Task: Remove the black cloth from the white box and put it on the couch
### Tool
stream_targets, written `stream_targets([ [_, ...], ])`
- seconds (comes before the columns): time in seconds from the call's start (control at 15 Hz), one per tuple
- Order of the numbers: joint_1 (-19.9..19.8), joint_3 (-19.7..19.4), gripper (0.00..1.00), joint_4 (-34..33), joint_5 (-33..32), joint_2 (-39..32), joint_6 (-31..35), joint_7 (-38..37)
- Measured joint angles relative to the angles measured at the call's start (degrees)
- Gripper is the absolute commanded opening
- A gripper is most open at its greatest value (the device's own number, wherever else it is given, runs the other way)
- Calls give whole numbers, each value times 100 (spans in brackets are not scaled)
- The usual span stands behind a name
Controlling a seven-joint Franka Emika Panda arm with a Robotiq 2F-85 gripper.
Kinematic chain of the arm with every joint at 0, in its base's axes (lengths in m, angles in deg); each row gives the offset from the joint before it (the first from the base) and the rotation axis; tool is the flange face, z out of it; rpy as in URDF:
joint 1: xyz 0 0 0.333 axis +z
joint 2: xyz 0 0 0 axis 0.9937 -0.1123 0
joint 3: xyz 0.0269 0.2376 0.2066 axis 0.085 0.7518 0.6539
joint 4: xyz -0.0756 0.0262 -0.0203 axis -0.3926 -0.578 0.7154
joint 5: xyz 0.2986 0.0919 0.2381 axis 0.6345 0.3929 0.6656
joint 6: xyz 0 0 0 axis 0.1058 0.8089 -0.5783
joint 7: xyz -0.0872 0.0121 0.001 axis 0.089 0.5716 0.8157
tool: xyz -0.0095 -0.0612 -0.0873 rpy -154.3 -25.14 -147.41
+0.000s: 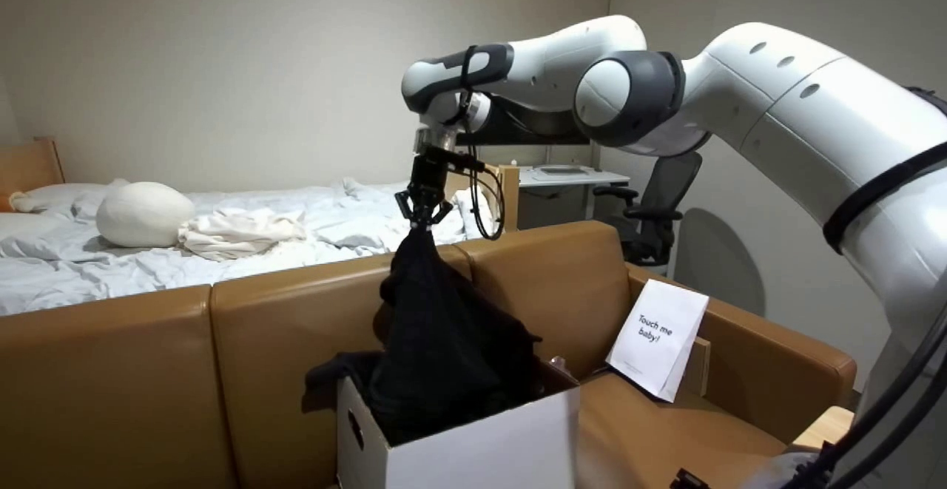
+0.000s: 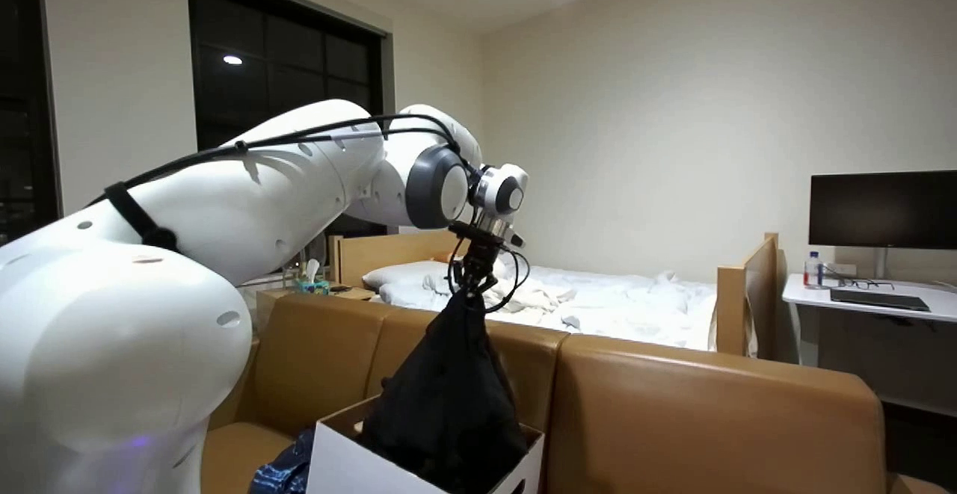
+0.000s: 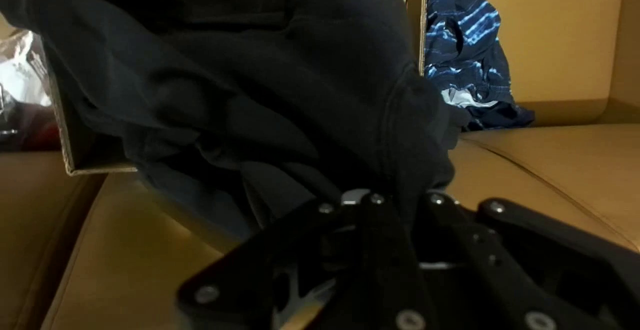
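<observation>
The gripper is clamped on the black cloth, its fingers pinching the top into a peak above the white box, where the lower folds lie. In an exterior view a fold hangs over the box's back corner, near the back edge of the couch; a white sign stands in the couch's corner.

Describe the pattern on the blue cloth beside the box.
The blue cloth is dark navy with pale blue streaks, clearest in the wrist view.
</observation>
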Motion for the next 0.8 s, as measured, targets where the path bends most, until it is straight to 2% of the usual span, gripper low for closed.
stream_targets([
  [0.4,-672,276,2,952,39,1068,28,1950],
  [0.8,-1767,530,2,1990,845,2189,-147,3653],
])
